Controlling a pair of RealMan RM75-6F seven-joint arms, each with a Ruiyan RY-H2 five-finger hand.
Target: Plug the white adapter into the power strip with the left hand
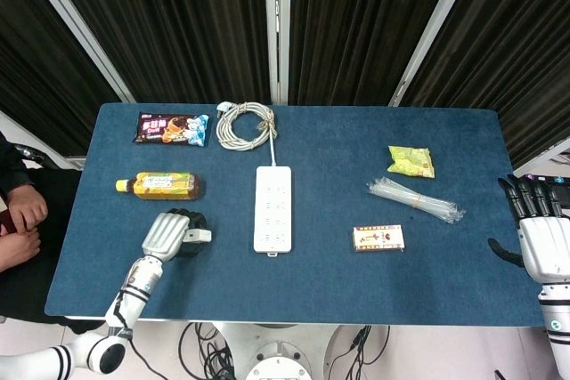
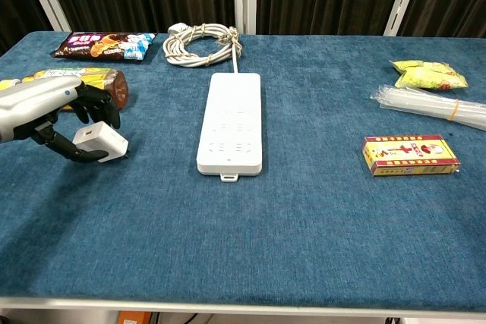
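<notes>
Blue cloth covers the table [image 1: 356,140]. At its 8 o'clock area, the left hand [image 2: 45,104] curls its fingers [image 2: 102,108] around the white adapter [image 2: 101,141], which rests on the cloth, apart from the central power strip [image 2: 230,121]. Off the 3 o'clock edge, the right hand [image 1: 539,233] hangs with fingers spread, holding nothing.

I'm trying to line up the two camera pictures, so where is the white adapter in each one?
Head view: white adapter lies lower left, at the left hand, left of the power strip.
Chest view: adapter sits at the left edge, middle height, the hand's fingers around it.
Shared landmark: the power strip, to the adapter's right in both.
</notes>
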